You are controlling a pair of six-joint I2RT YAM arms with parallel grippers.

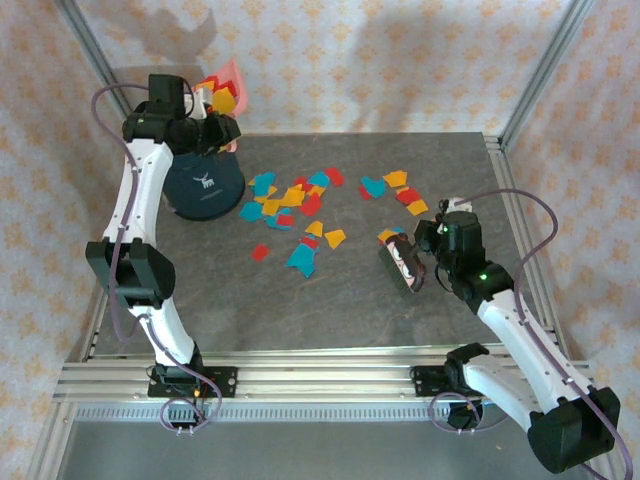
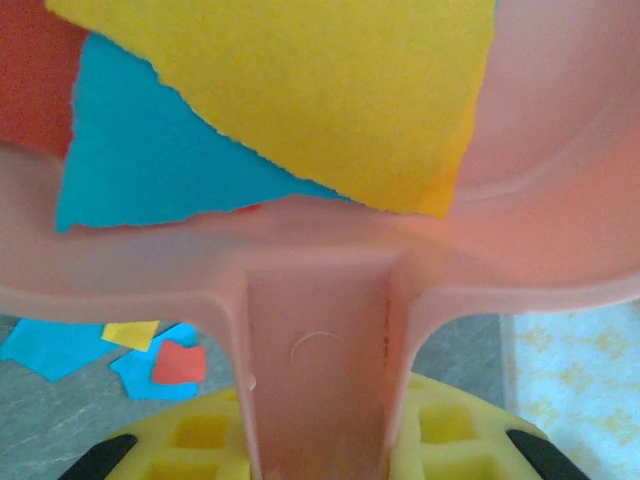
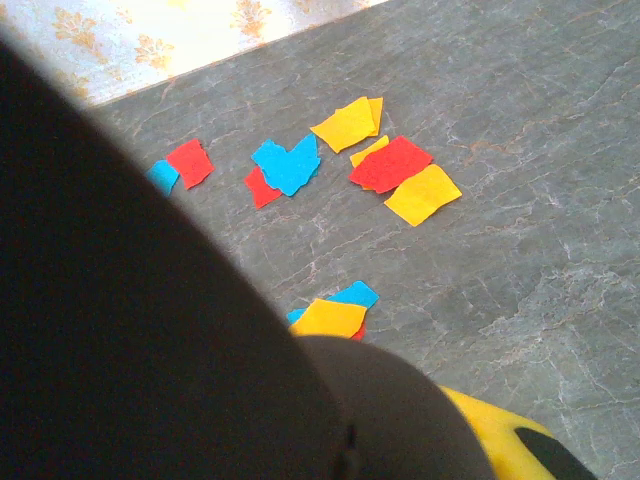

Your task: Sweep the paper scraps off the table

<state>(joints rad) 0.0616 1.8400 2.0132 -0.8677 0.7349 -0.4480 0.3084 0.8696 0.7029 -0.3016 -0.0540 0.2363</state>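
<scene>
The left claw (image 1: 212,130), clamped on the handle of the pink plastic dustpan (image 1: 230,88), looks to be emptying it over the dark round bin (image 1: 205,188) beneath; next, the pan must go down by the torn coloured paper scraps (image 1: 295,195) left of the right claw (image 1: 425,245), closed on a black brush-like tool (image 1: 403,263).

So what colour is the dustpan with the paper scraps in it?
Pale pink. The dustpan shows best in the left wrist view, close up.

Peach patterned walls (image 1: 400,60), silver corner posts (image 1: 547,70)

matt, torn red, yellow and teal paper scraps (image 1: 290,200); smooth, slightly glossy pink plastic dustpan (image 2: 320,330); smooth black brush (image 1: 403,262); dull dark grey stone-patterned table (image 1: 350,310).
</scene>
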